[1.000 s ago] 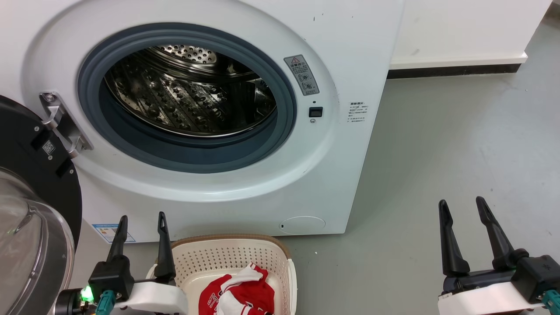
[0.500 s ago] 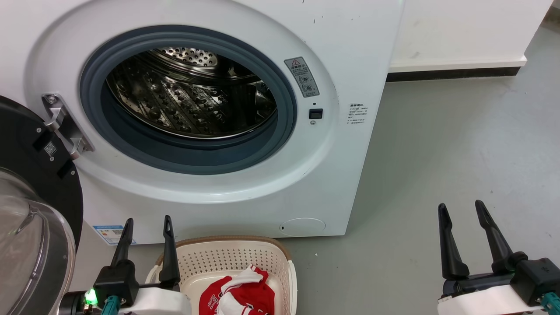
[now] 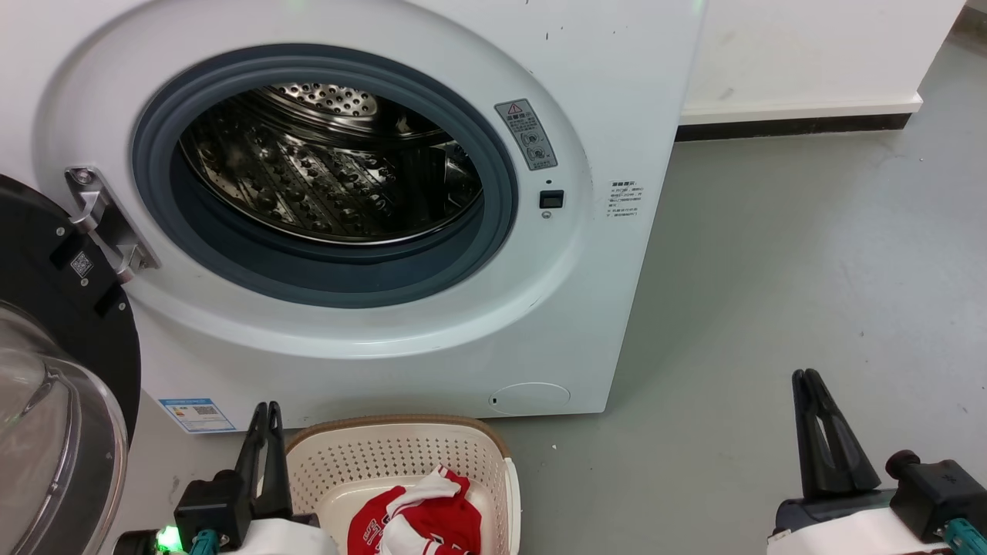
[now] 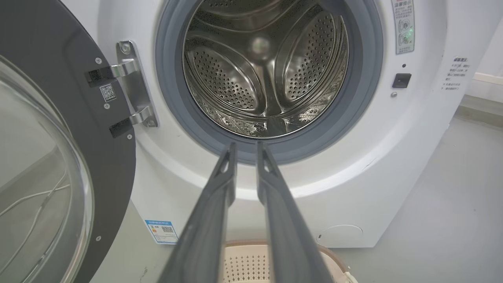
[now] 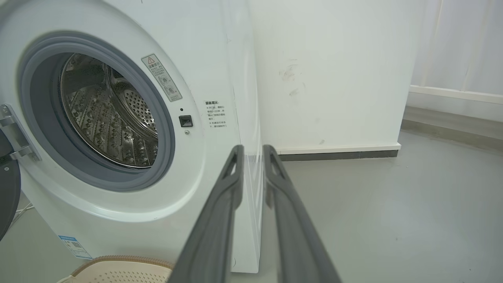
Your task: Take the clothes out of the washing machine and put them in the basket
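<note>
The white washing machine (image 3: 617, 77) stands with its door (image 3: 46, 370) swung open to the left, and the part of the steel drum (image 3: 324, 177) I can see holds no fabric. In front of it on the floor is the cream basket (image 3: 385, 422), holding red clothes (image 3: 420, 520) with white trim. My left gripper (image 3: 262, 412) is shut and empty just left of the basket. Out at the lower right, my right gripper (image 3: 807, 378) hangs over bare floor, also shut and empty. The left wrist view looks past the gripper (image 4: 245, 146) into the drum (image 4: 263, 70).
The glass door (image 4: 59, 118) with its black frame juts out on the left beside my left arm. Grey floor (image 3: 810, 247) stretches to the right of the machine up to a white wall with a dark skirting (image 3: 794, 123). The basket rim (image 5: 118, 271) lies low in the right wrist view.
Both grippers have gone from open to shut and have drawn back a little toward the bottom of the head view. The clothes and basket have not moved.
</note>
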